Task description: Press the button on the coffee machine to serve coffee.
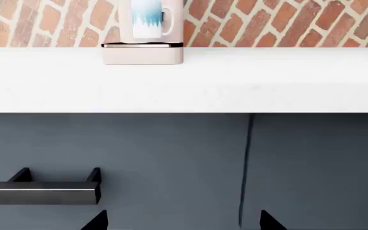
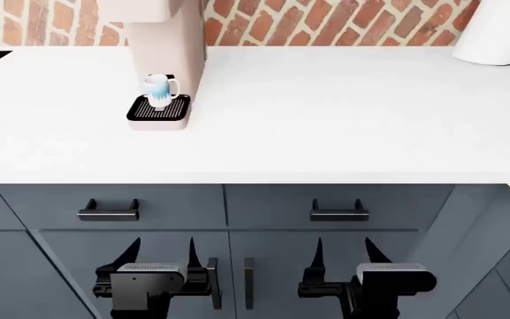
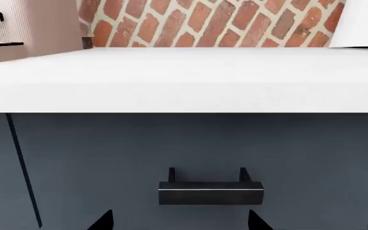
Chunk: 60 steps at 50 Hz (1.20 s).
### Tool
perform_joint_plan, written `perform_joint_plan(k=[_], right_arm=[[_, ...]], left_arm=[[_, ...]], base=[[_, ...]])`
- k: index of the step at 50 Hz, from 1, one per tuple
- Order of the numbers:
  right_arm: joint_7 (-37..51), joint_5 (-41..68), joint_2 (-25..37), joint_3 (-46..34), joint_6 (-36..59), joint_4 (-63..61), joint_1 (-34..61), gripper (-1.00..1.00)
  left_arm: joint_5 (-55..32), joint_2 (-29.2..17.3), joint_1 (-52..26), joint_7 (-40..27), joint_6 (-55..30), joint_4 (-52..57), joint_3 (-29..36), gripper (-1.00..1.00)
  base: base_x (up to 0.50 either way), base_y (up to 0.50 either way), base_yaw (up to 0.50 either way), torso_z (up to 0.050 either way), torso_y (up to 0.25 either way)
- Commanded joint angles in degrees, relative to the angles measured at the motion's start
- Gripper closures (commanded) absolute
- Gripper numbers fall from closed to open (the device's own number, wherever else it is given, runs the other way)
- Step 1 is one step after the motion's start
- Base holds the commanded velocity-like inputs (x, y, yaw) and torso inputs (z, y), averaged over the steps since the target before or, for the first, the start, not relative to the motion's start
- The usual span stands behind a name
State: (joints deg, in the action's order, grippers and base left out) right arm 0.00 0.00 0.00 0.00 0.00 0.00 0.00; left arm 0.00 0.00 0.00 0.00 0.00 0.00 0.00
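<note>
I see one coffee machine (image 2: pixel 168 40), a ribbed pale pink tower, standing at the back left of a white counter (image 2: pixel 326 119) against a red brick wall (image 2: pixel 326 20). Its black slatted drip tray (image 2: pixel 170 111) holds one mug (image 2: pixel 157 90), white and blue with a handle; I cannot tell what is inside. A white curved appliance (image 2: pixel 499 30) sits at the far right. Below are grey drawers with two dark bar handles (image 2: pixel 109 212). My left gripper (image 2: pixel 162 256) and right gripper (image 2: pixel 344 256) both hang empty, fingers spread apart, in front of the cabinets.
</note>
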Motion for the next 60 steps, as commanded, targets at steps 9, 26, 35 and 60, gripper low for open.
perform_joint_plan(k=[9, 26, 35, 60], right_arm=[[2.4, 2.3, 2.4, -3.2, -0.4, 0.0, -0.1, -1.0], [4.7, 2.5, 4.3, -5.3, -0.8, -1.0, -0.4, -1.0], [5.4, 2.7, 5.0, -6.2, -0.7, -0.9, -0.2, -1.0], [7.0, 3.7, 6.5, -8.3, -0.7, -0.7, 0.2, -1.0]], left_arm=[[-2.9, -2.6, 0.1, -2.2, 0.2, -0.1, 1.3, -1.0], [-3.8, -4.1, 0.3, -4.1, 0.5, -0.3, 3.3, -1.0], [-4.4, -4.6, 0.1, -4.9, 0.4, -0.5, 4.0, -1.0], [-6.1, -6.1, -0.2, -6.5, -0.1, -0.3, 5.9, -1.0]], base=[[0.0, 0.0, 0.0, 0.0, 0.0], [0.0, 0.09, 0.0, 0.0, 0.0], [0.0, 0.5, 0.0, 0.0, 0.0], [0.0, 0.5, 0.0, 0.0, 0.0]])
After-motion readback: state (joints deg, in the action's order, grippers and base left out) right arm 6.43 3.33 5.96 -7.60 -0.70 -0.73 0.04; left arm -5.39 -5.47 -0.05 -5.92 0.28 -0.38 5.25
